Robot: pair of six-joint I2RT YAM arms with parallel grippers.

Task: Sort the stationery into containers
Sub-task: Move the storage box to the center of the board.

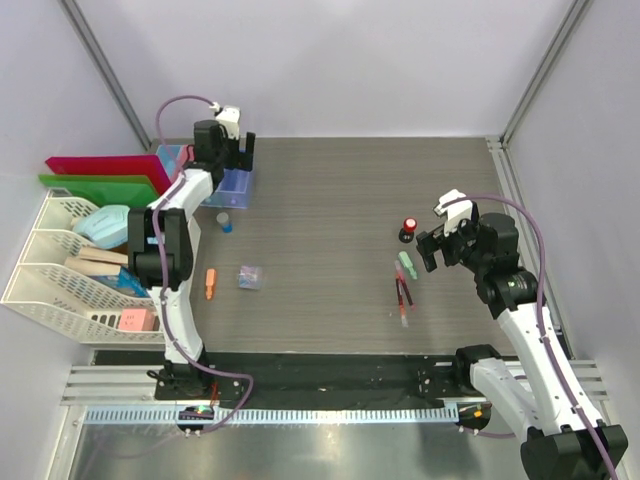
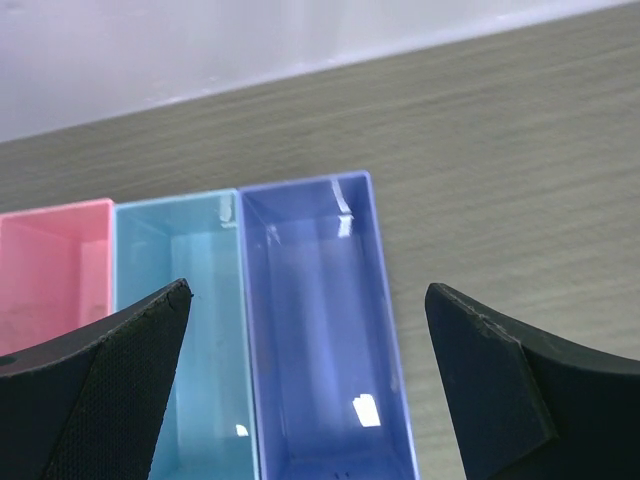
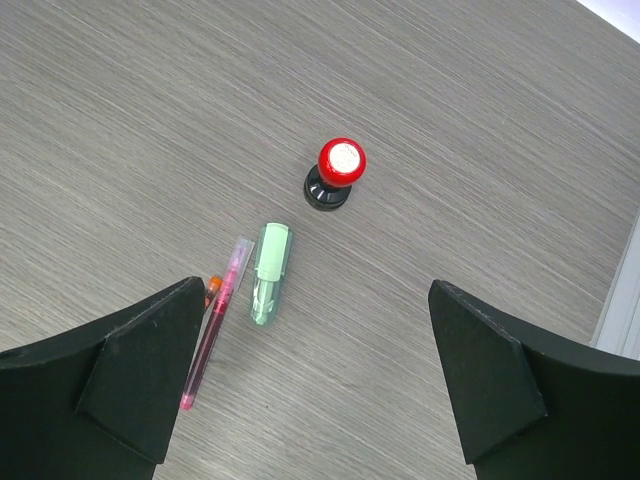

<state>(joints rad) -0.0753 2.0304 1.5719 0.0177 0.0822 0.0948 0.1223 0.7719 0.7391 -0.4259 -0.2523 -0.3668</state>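
Right wrist: red-capped bottle [image 3: 339,168] near green eraser [image 3: 270,262]; writing unreadable.

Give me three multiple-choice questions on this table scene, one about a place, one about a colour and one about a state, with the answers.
1. The left gripper hangs over:
A) the pens
B) the containers
C) the mesh trays

2. The cap of the little bottle near the green eraser is:
A) blue
B) yellow
C) red

3. The right gripper has its fingers:
A) shut on the eraser
B) open and empty
C) shut on a pen

Answers:
1 B, its wrist view looks down into the coloured boxes.
2 C, the cap shows bright red from above.
3 B, both stand wide apart, gripping nothing.
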